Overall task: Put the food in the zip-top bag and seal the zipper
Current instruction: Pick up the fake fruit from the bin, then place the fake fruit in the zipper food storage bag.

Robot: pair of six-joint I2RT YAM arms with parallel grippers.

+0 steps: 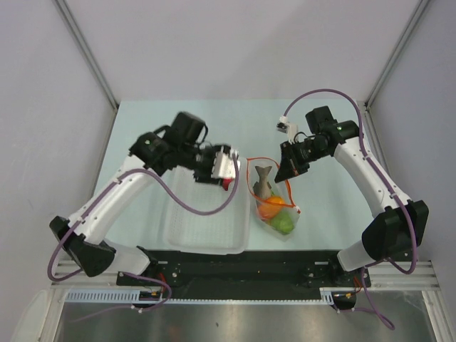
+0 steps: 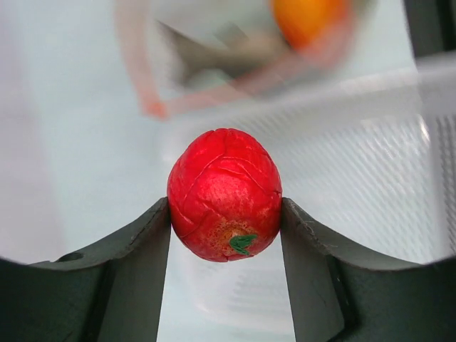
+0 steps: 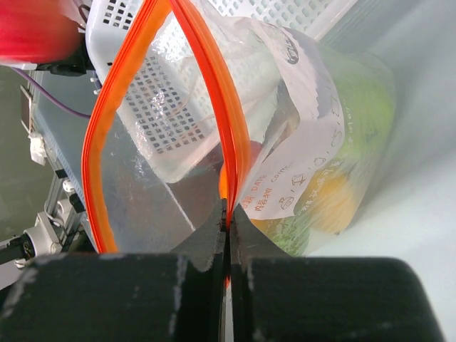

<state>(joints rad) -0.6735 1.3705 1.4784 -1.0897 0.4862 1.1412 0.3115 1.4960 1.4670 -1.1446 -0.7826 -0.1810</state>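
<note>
L jaws pinching the red fruit [image 2: 224, 192] by its sides, green stem mark facing the wrist cam. Fruit is off the surface [image 1: 235, 121], in the air just beside the zip-top bag [image 3: 142, 185], at the bag's mouth end, on its basket side. It hangs over the corner of the white basket [image 1: 206, 228] that's nearest the bag mouth. Not in the bag yet.

R jaws pressed together on the zipper [image 3: 206, 64], gripping the orange-red strip on the bag's side away from the basket. From that pinch the strip spreads into a wide loop, so the bag mouth stands open.

Bag is held upright by its rim right next to the basket; touching or not, can't tell from the top view. Inside the bag:
- grey fish [image 1: 263, 182] nearest the mouth
- yellow-orange fruit [image 1: 269, 209] behind it, approx mid-bag
- green fruit [image 1: 283, 223] at the closed bottom end

Something orange-red shows thru the bag wall right by the pinch in the R wrist view, too blurred to say what. White printed label [image 3: 299, 171] w/ text sits on the bag wall.
</note>
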